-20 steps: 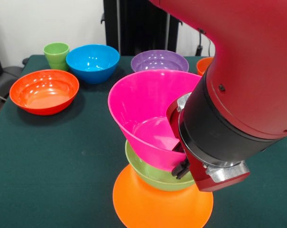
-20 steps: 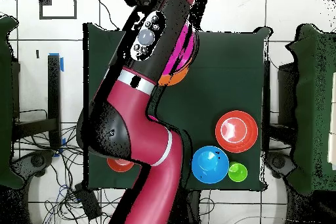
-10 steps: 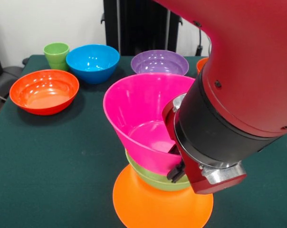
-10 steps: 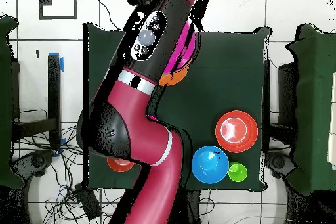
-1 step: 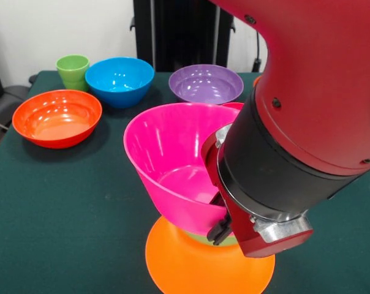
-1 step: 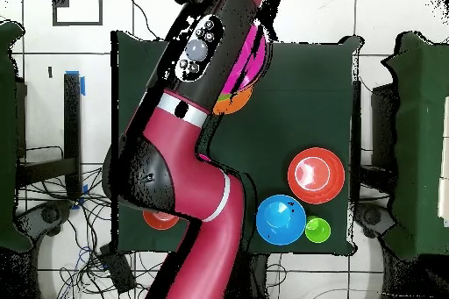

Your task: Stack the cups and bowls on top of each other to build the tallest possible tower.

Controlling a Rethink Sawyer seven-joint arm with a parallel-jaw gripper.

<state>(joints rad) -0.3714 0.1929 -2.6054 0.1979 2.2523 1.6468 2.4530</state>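
Note:
My gripper (image 5: 218, 215) is shut on the right rim of a large pink bowl (image 5: 169, 162), one black finger inside the wall and one outside. The pink bowl is held tilted above a green bowl (image 5: 200, 239), of which only a sliver shows. The green bowl rests on an upturned orange bowl (image 5: 191, 266) at the near table edge. The light-green cup (image 5: 73, 70) stands at the far left beside a blue bowl (image 5: 119, 79). In the overhead view the arm covers most of the pink bowl (image 6: 249, 63) and the orange bowl (image 6: 235, 101).
A red-orange bowl (image 5: 56, 116) lies at the left and a purple bowl (image 5: 205, 84) behind the stack. A red rim (image 5: 237, 105) peeks out beside the arm. Overhead, another red-orange bowl (image 6: 160, 218) shows partly under the arm, near the table's edge.
The gripper has shifted the pink bowl left in the front view. It now almost hides the green bowl.

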